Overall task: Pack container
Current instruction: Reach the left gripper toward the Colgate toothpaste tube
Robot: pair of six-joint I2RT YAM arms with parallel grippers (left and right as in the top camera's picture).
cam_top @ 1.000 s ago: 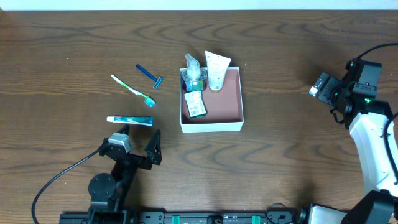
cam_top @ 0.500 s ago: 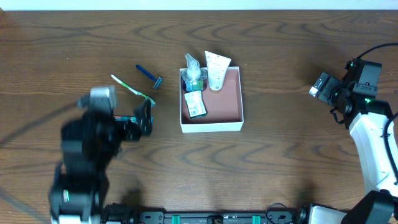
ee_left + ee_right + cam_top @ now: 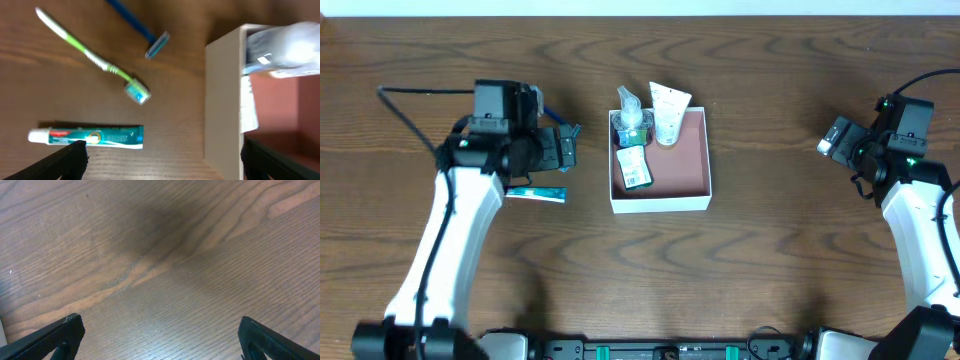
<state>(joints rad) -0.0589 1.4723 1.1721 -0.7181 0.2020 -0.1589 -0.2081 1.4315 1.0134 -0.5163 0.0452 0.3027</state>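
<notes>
The left claw [image 3: 161, 157] hangs spread wide near the toothpaste [image 3: 92, 136] beside the container [image 3: 222, 100], while the right claw [image 3: 160, 335], well apart, gapes equally wide over the bench [image 3: 150, 255].

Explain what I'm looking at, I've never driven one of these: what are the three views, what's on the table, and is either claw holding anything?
Two robot arms work at a wooden table, each ending in a two-finger gripper. The wide picture looks straight down from above; the other two come from cameras on the wrists, so the dark shapes in their bottom corners are that arm's own fingers. The white-walled container sits mid-table with a pump bottle, a white tube and a small green-labelled bottle inside. Left of it lie a toothpaste tube, a green toothbrush and a blue razor. The left gripper hangs open above those, holding nothing. The right gripper is open over bare wood, also empty.
</notes>
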